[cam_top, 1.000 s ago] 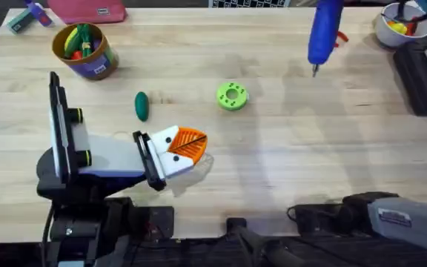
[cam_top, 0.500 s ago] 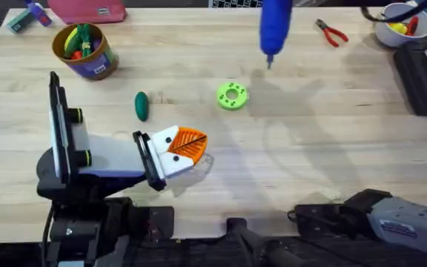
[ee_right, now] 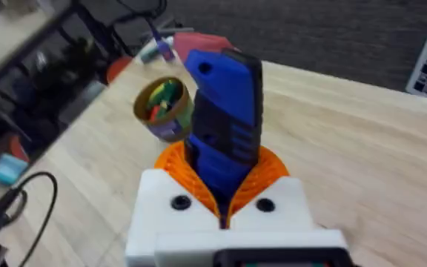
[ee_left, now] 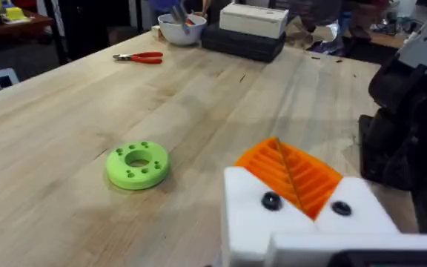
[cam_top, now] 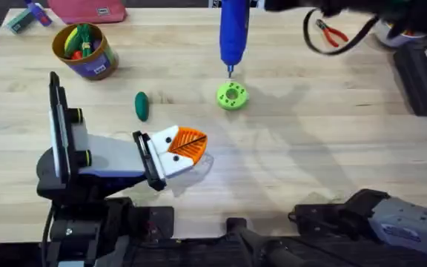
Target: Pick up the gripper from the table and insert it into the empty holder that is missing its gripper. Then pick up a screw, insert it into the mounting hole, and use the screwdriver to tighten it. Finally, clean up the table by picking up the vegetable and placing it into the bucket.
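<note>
Screwdriver (cam_top: pixel 233 31) blue, darker band. Ring (cam_top: pixel 232 96) lime green, holed. Vegetable (cam_top: pixel 141 105) dark green. Bucket (cam_top: pixel 84 50) yellow-brown, purple label. Pliers (cam_top: pixel 332 33) red-handled. Left tool (cam_top: pixel 186 148) white, orange ribbed pads. Table (cam_top: pixel 332 133) pale wood grain.

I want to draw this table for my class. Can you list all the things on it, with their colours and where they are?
Screwdriver: one, blue, held upright, bit just above the ring.
Ring: one, lime green, table middle.
Vegetable: one, dark green, left of the ring.
Bucket: one, yellow-brown with purple band, far left, toys inside.
Pliers: one, red handles, far right.
Bowl: one, white, far right corner.
Left gripper: white, orange pads, shut, near left.
Right gripper: white, orange pads, shut on the screwdriver.
</note>
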